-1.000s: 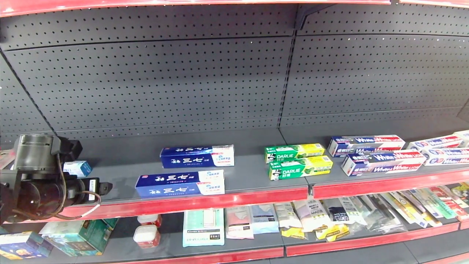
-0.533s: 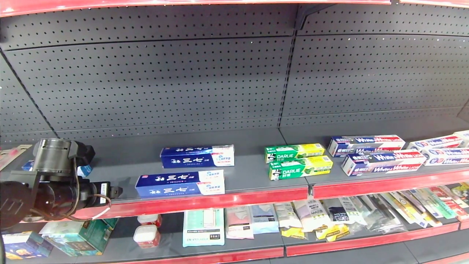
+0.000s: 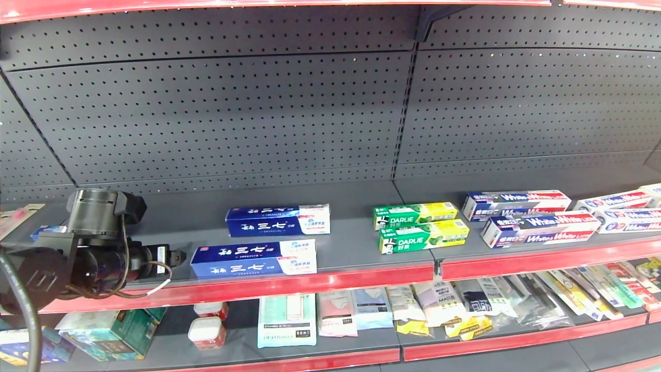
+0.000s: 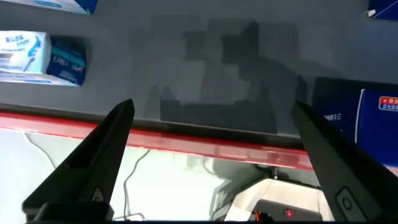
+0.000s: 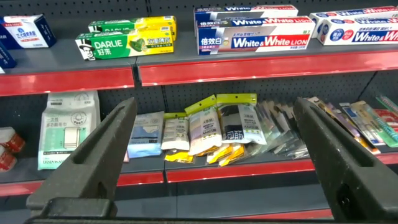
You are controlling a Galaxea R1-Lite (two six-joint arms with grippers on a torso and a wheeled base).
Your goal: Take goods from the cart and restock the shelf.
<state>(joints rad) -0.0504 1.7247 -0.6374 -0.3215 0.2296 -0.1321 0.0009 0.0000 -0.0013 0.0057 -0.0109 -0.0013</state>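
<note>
Left end effector (image 4: pixel 212 109), spread and empty, hovers over the shelf (image 3: pixel 356 248) front edge near its left end, right end effector (image 5: pixel 216 102) likewise spread; next probably means nudging the front blue toothpaste box.

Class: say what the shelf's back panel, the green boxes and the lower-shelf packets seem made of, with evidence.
Back panel: probably painted metal, matt grey with regular punched holes.
Green boxes: likely printed cardboard, sharp folded edges, slight sheen.
Packets: seemingly clear plastic film, glossy and crinkled.
</note>
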